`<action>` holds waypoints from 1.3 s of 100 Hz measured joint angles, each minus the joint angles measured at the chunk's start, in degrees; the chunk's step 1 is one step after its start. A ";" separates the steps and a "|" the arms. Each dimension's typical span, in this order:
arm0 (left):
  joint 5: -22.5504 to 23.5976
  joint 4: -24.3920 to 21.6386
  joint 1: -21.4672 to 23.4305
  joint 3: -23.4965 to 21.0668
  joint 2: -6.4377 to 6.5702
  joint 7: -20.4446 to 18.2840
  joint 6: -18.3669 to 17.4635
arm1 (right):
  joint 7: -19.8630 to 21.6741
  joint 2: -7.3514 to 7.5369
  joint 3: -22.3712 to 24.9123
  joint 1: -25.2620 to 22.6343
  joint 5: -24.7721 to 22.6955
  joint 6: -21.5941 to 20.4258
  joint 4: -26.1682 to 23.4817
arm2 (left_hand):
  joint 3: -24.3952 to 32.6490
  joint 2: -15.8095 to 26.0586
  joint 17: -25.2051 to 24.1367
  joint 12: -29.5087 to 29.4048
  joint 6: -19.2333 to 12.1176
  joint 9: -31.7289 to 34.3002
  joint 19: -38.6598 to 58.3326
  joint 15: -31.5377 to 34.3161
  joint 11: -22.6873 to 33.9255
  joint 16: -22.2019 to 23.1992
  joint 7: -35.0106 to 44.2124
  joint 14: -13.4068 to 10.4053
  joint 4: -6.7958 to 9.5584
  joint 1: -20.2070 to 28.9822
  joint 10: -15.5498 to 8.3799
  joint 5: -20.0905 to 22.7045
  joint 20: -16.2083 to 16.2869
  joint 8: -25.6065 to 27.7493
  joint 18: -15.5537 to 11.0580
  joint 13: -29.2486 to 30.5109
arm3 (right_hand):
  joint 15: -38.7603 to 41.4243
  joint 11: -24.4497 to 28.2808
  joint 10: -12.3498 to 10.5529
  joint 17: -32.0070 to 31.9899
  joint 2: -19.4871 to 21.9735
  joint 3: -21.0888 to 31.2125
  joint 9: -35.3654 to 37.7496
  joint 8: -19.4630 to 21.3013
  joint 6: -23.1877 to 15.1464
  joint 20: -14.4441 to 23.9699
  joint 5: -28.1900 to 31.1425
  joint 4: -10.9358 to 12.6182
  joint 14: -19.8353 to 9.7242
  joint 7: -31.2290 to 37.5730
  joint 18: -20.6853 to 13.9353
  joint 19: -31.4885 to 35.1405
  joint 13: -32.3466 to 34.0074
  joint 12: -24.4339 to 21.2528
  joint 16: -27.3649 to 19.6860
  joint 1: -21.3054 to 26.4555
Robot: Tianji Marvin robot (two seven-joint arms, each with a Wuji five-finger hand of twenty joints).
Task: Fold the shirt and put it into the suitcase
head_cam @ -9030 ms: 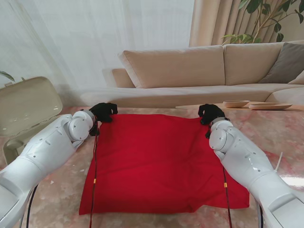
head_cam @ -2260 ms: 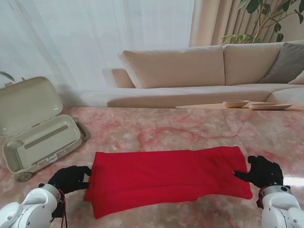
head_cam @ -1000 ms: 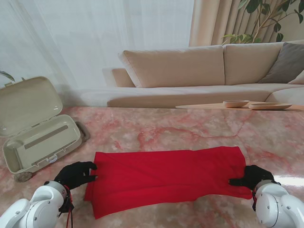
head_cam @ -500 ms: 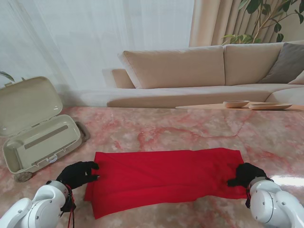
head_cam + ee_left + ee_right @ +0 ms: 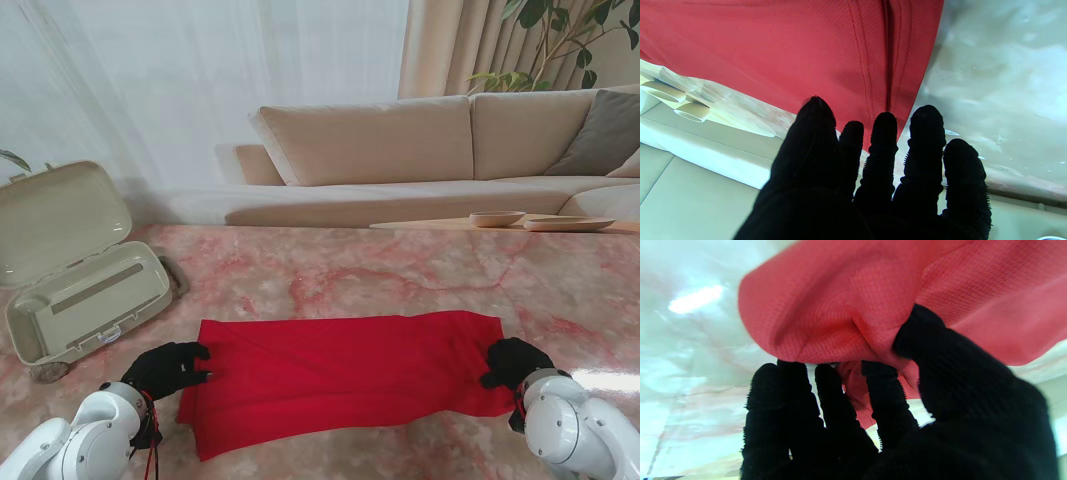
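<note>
Red shirt (image 5: 345, 375) lies folded in a long band on the marble table (image 5: 400, 275), centre-near. Right hand (image 5: 512, 362) at approx 4 o'clock, fingers part open around the shirt's right end, cloth bunched between thumb & fingers (image 5: 885, 390). Left hand (image 5: 165, 370) at approx 8 o'clock, fingers spread, holding nothing, tips at shirt's left edge. Open beige suitcase (image 5: 85, 295) at 10 o'clock, apart from shirt. Sofa (image 5: 400, 150) at 12, wooden bowls (image 5: 497, 218) at 1–2 o'clock.
</note>
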 measured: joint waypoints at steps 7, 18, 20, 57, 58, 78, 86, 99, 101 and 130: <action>-0.13 0.03 0.01 0.08 -0.01 0.10 0.02 | -0.73 -0.17 0.45 0.05 1.81 -1.50 0.47 | 0.00 0.00 0.00 0.00 0.00 0.00 0.00 0.00 0.00 0.00 0.00 0.00 0.00 0.00 0.00 0.00 0.00 0.01 0.00 0.00 | 1.35 0.87 -1.05 -0.31 0.54 1.71 0.35 2.61 1.26 0.00 -1.11 -0.01 0.06 0.46 0.04 0.10 -0.48 0.05 0.66 0.00; -0.32 0.08 0.06 0.10 -0.06 0.49 0.02 | -5.06 -0.79 0.70 -0.23 5.83 -2.58 1.39 | 0.00 0.00 0.00 0.00 0.00 0.00 0.00 0.00 0.00 0.00 0.00 0.00 0.00 0.00 0.01 0.00 -0.01 0.02 0.01 0.00 | 2.68 2.97 -2.11 0.50 0.48 4.22 2.39 5.12 2.66 0.00 -1.37 -0.01 -0.83 0.47 -0.12 0.26 0.25 0.68 0.69 0.00; -0.34 0.08 0.08 0.10 -0.08 0.63 0.02 | -6.24 -0.99 0.70 -0.35 6.56 -2.66 1.54 | 0.00 0.00 0.00 0.00 0.00 0.00 0.00 0.00 0.00 0.00 0.00 0.00 0.00 0.00 0.01 0.00 -0.01 0.02 0.01 0.00 | 2.40 3.43 -2.21 1.17 0.39 4.55 3.31 5.70 2.81 0.00 -1.40 -0.01 -1.18 0.48 -0.22 -0.55 0.93 0.70 0.54 0.00; 0.53 -1.53 1.95 -1.13 -0.49 2.02 -0.01 | -18.97 -4.48 0.68 -2.35 9.05 -5.04 2.99 | 0.00 0.00 -0.01 0.00 0.00 0.00 0.00 0.00 0.00 -0.02 0.00 0.01 0.00 0.00 0.01 0.00 -0.03 0.58 0.01 0.00 | 11.21 12.33 -4.28 25.41 -5.65 12.31 19.45 10.95 4.30 -4.23 -0.50 -0.01 -8.36 1.22 -2.49 11.92 24.23 7.11 -2.57 -0.24; 0.56 -1.61 2.02 -1.18 -0.49 2.02 -0.01 | -19.21 -4.54 0.70 -2.40 9.05 -5.13 3.00 | 0.00 0.00 -0.01 0.00 0.00 0.00 0.00 0.00 0.00 -0.02 0.00 0.01 0.00 0.00 0.01 0.00 -0.03 0.58 0.01 0.00 | 11.21 12.33 -4.28 25.41 -5.65 12.31 19.45 10.95 4.30 -4.23 -0.50 -0.01 -8.36 1.22 -2.49 11.92 24.23 7.11 -2.57 -0.24; 0.80 -2.55 3.11 -1.76 -0.46 1.43 -0.13 | -24.95 -5.75 1.31 -2.66 9.55 -7.95 3.37 | 0.00 0.00 -0.01 0.00 0.00 0.00 0.00 0.00 0.00 -0.04 0.00 0.01 0.00 0.00 0.02 0.00 -0.05 0.58 0.01 0.00 | 19.74 15.24 -1.58 42.46 -11.17 15.26 22.42 11.60 4.23 -11.07 2.05 -0.01 -17.34 2.64 -9.06 18.23 37.30 8.06 -2.46 -0.26; 0.27 -2.55 3.15 -1.65 -0.40 1.10 -0.26 | -25.20 -5.98 1.65 -2.62 9.62 -8.45 3.37 | 0.00 -0.01 -0.01 0.10 0.00 0.00 0.00 0.00 0.00 -0.04 0.00 0.01 0.00 0.00 0.02 0.00 -0.06 0.58 0.01 0.00 | 22.01 15.49 -1.57 45.71 -14.13 16.08 24.40 10.73 3.34 -11.99 3.82 -0.01 -19.42 3.15 -11.01 18.28 38.46 8.35 -1.84 -0.26; -0.17 -2.22 2.92 -1.12 -0.24 0.50 -0.68 | -25.40 -6.04 2.09 -2.55 9.16 -8.98 3.30 | 0.00 -0.02 -0.01 0.64 0.00 0.00 0.00 0.00 0.00 -0.05 0.33 0.01 0.00 0.00 0.02 0.79 -0.10 0.59 0.01 0.00 | 24.59 15.48 -1.69 46.62 -18.02 17.29 26.06 6.53 1.94 -12.01 6.09 -0.01 -20.17 3.92 -12.07 19.44 39.06 8.35 -1.76 -0.26; -0.27 -2.12 2.84 -1.02 -0.23 0.43 -0.72 | -25.40 -6.04 2.16 -2.54 9.16 -9.11 3.29 | 0.00 -0.02 -0.01 0.66 0.00 0.01 0.00 0.00 0.00 -0.05 0.35 0.01 0.00 0.00 0.02 0.81 -0.11 0.59 0.01 0.00 | 24.72 15.47 -1.71 46.65 -18.35 17.33 26.35 6.45 1.90 -12.01 6.29 -0.01 -20.18 3.98 -12.08 19.61 39.10 8.35 -1.76 -0.26; -2.16 -0.16 0.77 1.18 0.23 -1.10 -1.89 | -27.12 -6.16 2.76 -2.51 8.77 -10.33 3.19 | 0.00 -0.03 -0.01 0.76 0.00 0.01 0.00 0.00 0.00 -0.07 0.37 0.01 0.00 0.00 0.06 0.82 -0.64 0.61 0.01 0.00 | 27.27 15.36 -2.35 47.16 -21.49 19.25 27.36 5.70 -0.09 -12.01 6.68 -0.01 -20.70 5.39 -12.64 20.40 39.42 8.36 -1.76 -0.26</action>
